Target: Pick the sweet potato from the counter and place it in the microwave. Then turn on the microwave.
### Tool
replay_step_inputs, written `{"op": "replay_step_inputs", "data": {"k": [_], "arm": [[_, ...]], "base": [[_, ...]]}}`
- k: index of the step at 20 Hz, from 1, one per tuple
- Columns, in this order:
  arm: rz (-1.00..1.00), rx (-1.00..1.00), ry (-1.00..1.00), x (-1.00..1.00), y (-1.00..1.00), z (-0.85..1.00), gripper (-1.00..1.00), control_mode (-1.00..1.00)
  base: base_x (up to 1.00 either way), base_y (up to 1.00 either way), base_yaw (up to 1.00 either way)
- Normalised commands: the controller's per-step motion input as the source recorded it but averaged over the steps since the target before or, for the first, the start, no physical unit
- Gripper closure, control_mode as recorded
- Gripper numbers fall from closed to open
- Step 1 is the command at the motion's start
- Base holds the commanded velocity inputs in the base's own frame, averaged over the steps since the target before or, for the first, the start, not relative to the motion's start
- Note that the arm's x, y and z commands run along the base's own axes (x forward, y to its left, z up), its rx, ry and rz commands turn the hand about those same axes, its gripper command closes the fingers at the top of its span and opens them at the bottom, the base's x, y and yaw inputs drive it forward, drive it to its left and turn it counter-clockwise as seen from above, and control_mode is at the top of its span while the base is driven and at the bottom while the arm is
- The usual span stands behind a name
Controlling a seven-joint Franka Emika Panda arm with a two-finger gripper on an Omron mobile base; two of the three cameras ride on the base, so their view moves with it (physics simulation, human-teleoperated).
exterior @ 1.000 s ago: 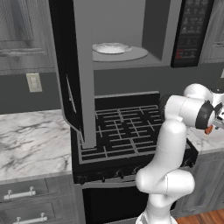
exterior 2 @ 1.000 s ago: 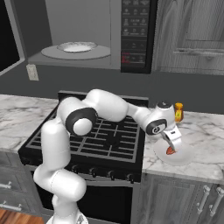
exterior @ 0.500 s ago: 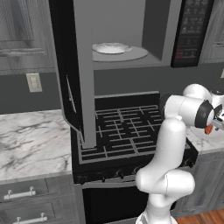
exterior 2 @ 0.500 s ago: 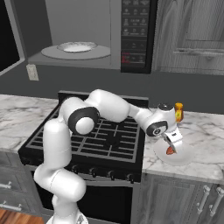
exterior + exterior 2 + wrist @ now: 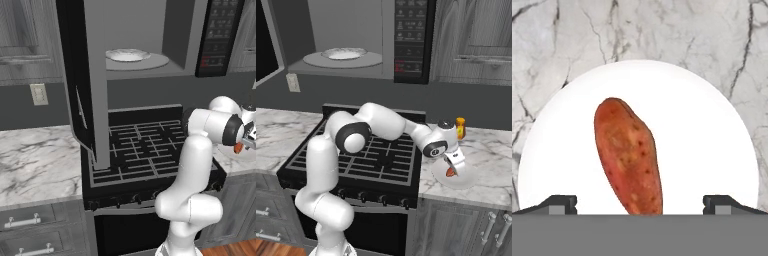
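End effector (image 5: 452,169): jaws spread wide and released, nothing between them, poised directly over the sweet potato (image 5: 628,156). In the hand view one dark fingertip (image 5: 560,204) stood well to each side of the tuber, apart from it.

Sweet potato: oblong, orange-red with speckled skin, lying on a round white plate (image 5: 712,135) immediately beneath the end effector; its length ran between the two fingertips, the near end dropping out of sight at the bottom of the hand view.

White plate: resting on the marble-look table (image 5: 491,175), under the end effector.

Orange bottle (image 5: 460,128) with yellow band: upright on the table, just behind the end effector, towards the wall.

Black grated stovetop (image 5: 381,157): beside the end effector, on the side the arm reached from.

Microwave (image 5: 351,40): well above the end effector and off to that same side, door (image 5: 82,90) swung open, a white round plate (image 5: 344,53) inside, dark button panel (image 5: 409,40) at its edge.
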Motion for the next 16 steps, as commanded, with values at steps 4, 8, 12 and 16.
{"op": "replay_step_inputs", "data": {"k": [4,8,12,16], "arm": [[0.01,0.0,-0.03,0.01,-0.05,-0.03,-1.0,-1.0],[0.0,0.0,-0.02,0.0,-0.04,-0.03,-1.0,-1.0],[0.0,0.0,-0.02,0.0,-0.01,-0.05,-1.0,-1.0],[0.0,0.0,-0.03,0.0,0.0,-0.03,-1.0,-1.0]], "base": [[0.0,0.0,0.0],[0.0,0.0,0.0],[0.0,0.0,0.0],[0.0,0.0,0.0]]}}
